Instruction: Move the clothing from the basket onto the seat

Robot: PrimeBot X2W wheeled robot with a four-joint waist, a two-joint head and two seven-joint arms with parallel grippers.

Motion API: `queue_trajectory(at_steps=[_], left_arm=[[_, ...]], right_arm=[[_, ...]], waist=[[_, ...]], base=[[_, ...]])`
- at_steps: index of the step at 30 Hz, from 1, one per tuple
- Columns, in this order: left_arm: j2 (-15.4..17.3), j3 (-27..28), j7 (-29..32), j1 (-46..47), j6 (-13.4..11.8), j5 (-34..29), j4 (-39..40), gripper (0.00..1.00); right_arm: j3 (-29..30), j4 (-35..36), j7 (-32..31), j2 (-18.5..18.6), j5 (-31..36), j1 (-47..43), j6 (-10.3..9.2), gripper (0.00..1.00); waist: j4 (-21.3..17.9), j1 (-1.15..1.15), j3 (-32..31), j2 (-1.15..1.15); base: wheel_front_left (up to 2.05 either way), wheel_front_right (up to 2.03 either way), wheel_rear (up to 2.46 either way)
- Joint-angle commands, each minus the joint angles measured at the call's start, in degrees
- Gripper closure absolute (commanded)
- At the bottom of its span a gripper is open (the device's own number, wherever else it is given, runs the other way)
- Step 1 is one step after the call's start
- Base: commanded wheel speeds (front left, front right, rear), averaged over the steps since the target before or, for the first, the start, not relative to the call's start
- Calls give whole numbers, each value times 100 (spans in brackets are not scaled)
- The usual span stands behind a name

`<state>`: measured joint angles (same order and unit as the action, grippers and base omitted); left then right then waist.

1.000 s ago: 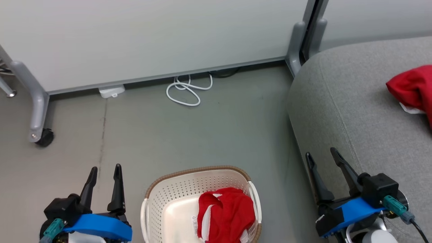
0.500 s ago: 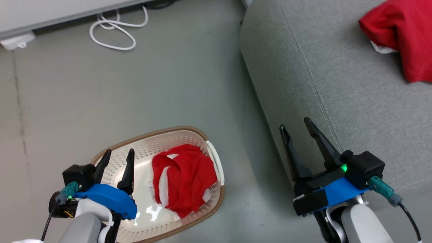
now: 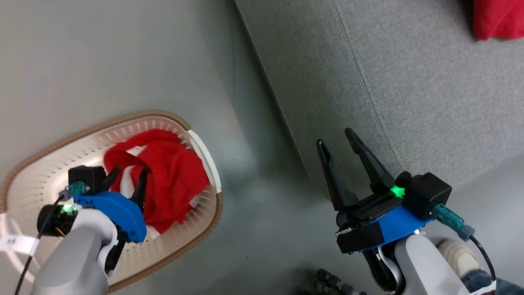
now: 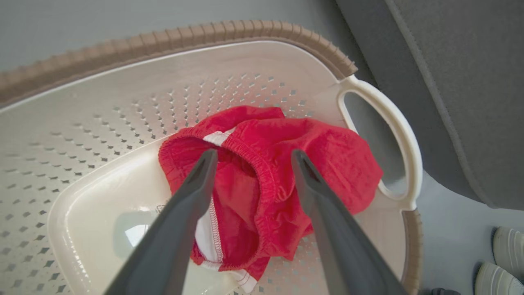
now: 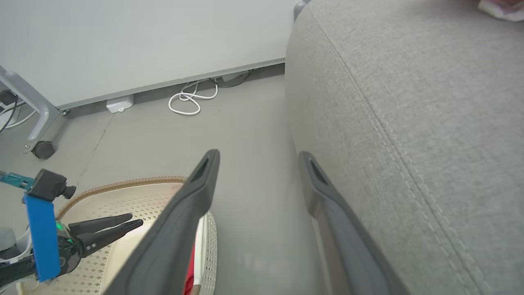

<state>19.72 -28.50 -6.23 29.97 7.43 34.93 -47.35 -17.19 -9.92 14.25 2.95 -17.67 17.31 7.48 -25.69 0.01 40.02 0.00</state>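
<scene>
1. Left gripper (image 3: 130, 172) is seen with jaws moderately parted and nothing clamped between them.
2. It is pointed down into the basket (image 3: 37, 184), with its tips set either side of the gathered waistband of a red garment (image 3: 172, 180). Contact with the cloth cannot be told.
3. That garment is bunched at the basket's handle end, the end nearest the seat (image 3: 409, 82). The basket is stood on the grey floor (image 3: 102, 61), apart from the seat.
4. Right gripper (image 3: 335, 137) is held with jaws parted and empty, tips by the seat's rounded edge.
5. A second red garment (image 3: 497, 18) is laid on the seat at the head view's top right, well apart from both grippers.
</scene>
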Motion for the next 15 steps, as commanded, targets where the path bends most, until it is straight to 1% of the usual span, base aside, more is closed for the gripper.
queue_trajectory(at_steps=[1,8,15], left_arm=[[83,-94,70,208,8,41,-34,0],[97,-622,424,596,8,241,-103,0],[6,-915,628,882,8,359,-431,0]], right_arm=[[-46,-18,57,-11,-91,115,3,0],[-5,37,99,-9,-208,89,3,0],[149,338,95,-8,-165,-93,3,0]], waist=[[-298,-1,469,0],[-185,-1,857,0],[-90,-1,1048,0]], base=[[0,0,0],[0,0,0],[0,0,0]])
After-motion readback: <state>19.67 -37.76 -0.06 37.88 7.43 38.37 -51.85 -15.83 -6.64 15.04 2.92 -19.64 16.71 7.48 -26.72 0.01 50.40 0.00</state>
